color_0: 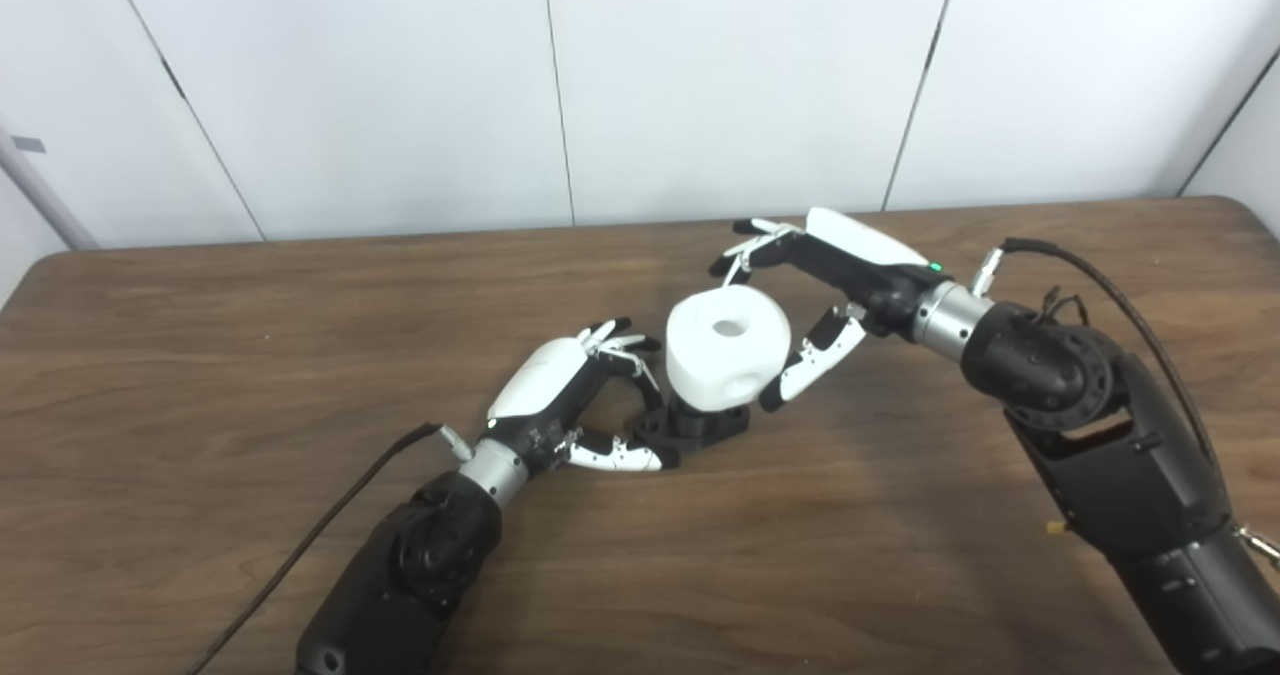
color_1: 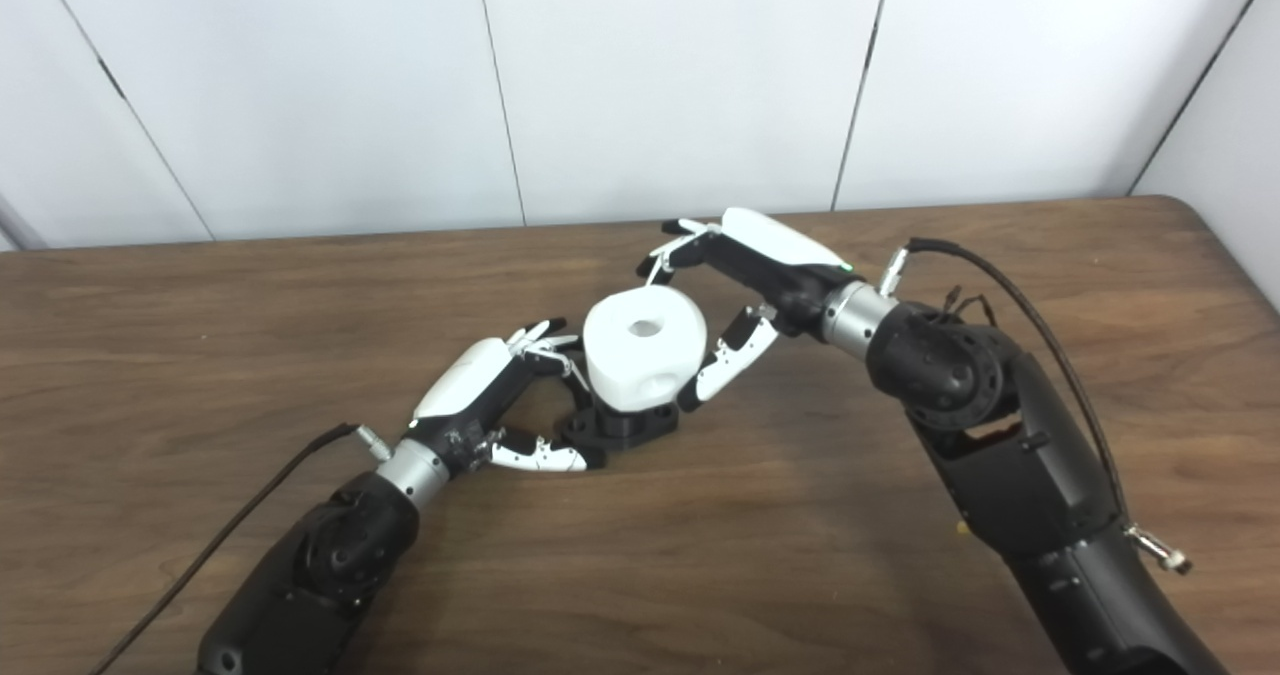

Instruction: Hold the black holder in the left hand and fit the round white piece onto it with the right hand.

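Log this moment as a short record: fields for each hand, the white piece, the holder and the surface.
left hand: fingers around the black holder's base, on the table
right hand: fingers spread around the white piece, holding it
white piece: held just above the holder, hole facing up
holder: black, standing on the table, mostly hidden under the piece
table: brown wood

table (color_0: 200,375): dark brown wood grain, rounded corners showing at far left and far right
wall (color_0: 730,75): white panels behind the table's far edge, split by thin dark seams, some upright, some slanted
far left: a grey strip (color_0: 35,190) leans along the wall
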Controlling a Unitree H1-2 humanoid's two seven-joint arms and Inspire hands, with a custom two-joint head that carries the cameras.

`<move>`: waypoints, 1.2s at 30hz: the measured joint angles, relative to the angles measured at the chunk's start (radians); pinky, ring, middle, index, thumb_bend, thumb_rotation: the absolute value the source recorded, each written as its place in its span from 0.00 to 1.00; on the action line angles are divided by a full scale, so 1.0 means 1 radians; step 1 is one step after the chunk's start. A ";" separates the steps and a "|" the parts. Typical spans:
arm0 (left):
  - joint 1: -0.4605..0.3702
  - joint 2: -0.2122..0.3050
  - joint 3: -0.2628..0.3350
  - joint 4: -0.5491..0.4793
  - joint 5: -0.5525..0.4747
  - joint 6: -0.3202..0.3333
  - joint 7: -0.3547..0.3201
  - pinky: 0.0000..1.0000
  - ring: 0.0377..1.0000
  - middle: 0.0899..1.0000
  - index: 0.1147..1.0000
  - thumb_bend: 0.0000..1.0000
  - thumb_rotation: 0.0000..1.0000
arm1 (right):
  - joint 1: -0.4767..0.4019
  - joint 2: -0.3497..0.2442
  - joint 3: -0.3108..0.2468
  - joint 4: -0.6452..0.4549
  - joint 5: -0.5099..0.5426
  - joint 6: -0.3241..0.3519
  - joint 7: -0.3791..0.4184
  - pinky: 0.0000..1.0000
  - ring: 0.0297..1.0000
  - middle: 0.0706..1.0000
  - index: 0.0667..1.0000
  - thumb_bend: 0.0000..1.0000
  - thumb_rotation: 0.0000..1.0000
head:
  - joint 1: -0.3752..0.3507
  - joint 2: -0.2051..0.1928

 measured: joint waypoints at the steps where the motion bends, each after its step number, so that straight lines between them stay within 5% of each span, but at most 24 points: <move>1: 0.001 0.000 0.000 -0.001 0.000 0.000 0.000 1.00 1.00 0.86 0.41 0.52 0.06 | 0.000 0.003 0.002 0.003 0.000 0.000 0.000 1.00 0.98 0.80 0.44 0.52 0.14 | 0.002 0.000; 36: 0.015 -0.002 0.004 -0.032 0.001 0.017 -0.020 1.00 1.00 0.87 0.41 0.52 0.06 | 0.006 0.026 0.024 0.071 0.000 -0.045 -0.034 1.00 0.98 0.80 0.44 0.53 0.14 | 0.017 0.009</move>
